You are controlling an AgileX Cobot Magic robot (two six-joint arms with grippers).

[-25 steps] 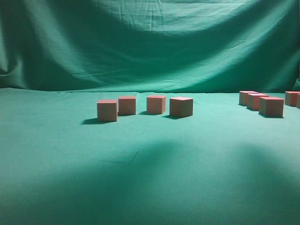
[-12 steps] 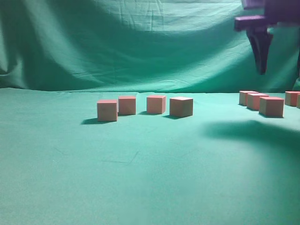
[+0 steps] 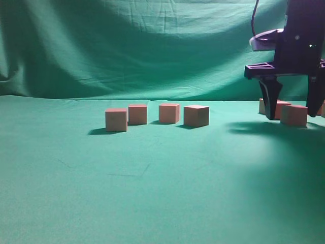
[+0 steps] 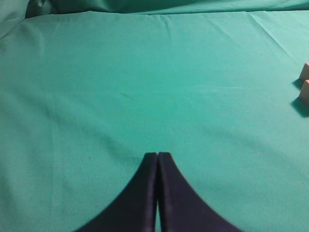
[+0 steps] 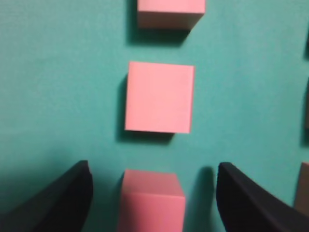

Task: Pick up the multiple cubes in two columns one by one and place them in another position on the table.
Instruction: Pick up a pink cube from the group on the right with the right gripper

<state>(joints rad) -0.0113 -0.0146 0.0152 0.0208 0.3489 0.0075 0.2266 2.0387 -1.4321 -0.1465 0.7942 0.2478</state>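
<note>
Several salmon-pink cubes stand in a row on the green table [image 3: 152, 178], from the leftmost cube [image 3: 116, 120] to the rightmost of that row [image 3: 196, 116]. More cubes stand at the far right. My right gripper [image 3: 293, 118] is open and lowered around the nearest of them [image 3: 294, 115], one finger on each side, not touching. In the right wrist view that cube [image 5: 151, 200] lies between the open fingers [image 5: 152, 193], with two more cubes [image 5: 160, 96] in a column beyond. My left gripper [image 4: 157, 155] is shut and empty above bare cloth.
A draped green backdrop [image 3: 152, 46] rises behind the table. Two cube edges [image 4: 304, 82] show at the right edge of the left wrist view. Another cube's edge [image 5: 303, 193] shows at the right of the right wrist view.
My right arm has come down from the upper right and its open fingers now straddle the nearest right-hand cube. The cubes have not moved.
</note>
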